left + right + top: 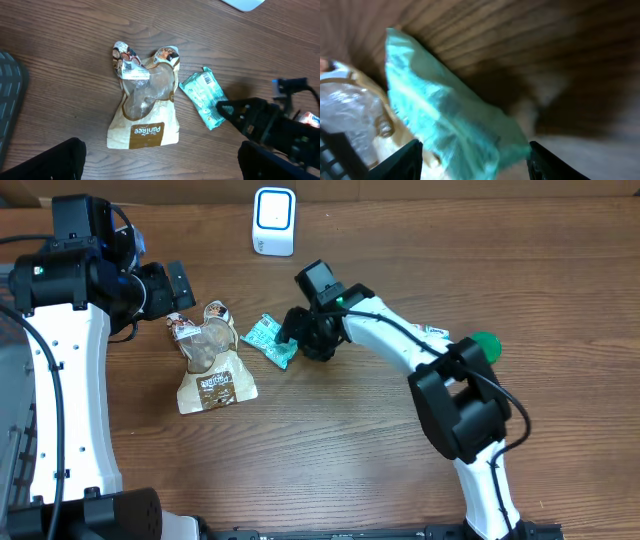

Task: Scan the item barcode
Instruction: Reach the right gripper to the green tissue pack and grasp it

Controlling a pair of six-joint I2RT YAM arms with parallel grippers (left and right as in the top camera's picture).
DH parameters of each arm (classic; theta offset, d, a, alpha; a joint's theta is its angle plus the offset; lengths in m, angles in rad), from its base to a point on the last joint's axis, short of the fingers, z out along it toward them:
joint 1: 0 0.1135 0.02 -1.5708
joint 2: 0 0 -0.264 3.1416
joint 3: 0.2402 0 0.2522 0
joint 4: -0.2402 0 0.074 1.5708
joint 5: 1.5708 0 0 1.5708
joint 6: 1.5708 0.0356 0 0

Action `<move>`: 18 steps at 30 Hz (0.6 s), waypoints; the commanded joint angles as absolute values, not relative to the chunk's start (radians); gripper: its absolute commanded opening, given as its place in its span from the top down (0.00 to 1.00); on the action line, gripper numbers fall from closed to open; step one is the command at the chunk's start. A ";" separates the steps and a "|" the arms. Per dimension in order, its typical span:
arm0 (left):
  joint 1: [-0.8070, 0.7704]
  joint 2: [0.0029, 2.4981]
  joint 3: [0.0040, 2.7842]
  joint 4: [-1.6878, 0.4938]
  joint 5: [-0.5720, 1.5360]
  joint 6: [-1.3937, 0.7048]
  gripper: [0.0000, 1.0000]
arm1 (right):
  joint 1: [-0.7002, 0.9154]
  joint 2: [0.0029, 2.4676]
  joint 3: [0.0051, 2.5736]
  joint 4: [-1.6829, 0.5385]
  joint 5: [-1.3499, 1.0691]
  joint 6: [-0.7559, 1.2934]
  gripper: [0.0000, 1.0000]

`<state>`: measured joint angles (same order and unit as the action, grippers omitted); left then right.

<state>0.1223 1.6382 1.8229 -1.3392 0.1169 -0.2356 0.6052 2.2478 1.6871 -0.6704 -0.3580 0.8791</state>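
Note:
A teal snack packet (268,340) (204,97) lies flat on the wooden table, just right of a brown paper bag with a clear window (210,365) (147,107). My right gripper (296,332) (476,162) is low over the packet's right end, open, one finger on either side of the teal wrapper (445,120). It shows in the left wrist view as a dark shape (240,112) at the packet's edge. My left gripper (168,288) (160,165) hovers wide open above the table near the bag, holding nothing. A white barcode scanner (274,220) stands at the far edge.
A green object (487,345) and a small white packet (432,332) lie behind my right arm. The scanner's corner (245,4) shows at the top of the left wrist view. A dark ribbed surface (10,100) sits at the table's left side.

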 commanded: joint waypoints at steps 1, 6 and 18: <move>0.125 1.623 1.830 -1.338 0.121 -0.228 0.00 | 0.631 2.303 1.701 -0.605 -0.350 0.891 0.36; 0.125 1.623 1.830 -1.338 0.121 -0.228 0.00 | 0.636 2.326 1.701 -0.566 -0.281 0.886 0.48; 0.125 1.623 1.830 -1.338 0.121 -0.228 0.00 | 0.535 2.296 1.703 -0.559 -0.463 0.487 0.96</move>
<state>0.1223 1.6382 1.8229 -1.3392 0.1169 -0.2356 0.5957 2.2978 1.6962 -0.5465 -0.3714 0.6727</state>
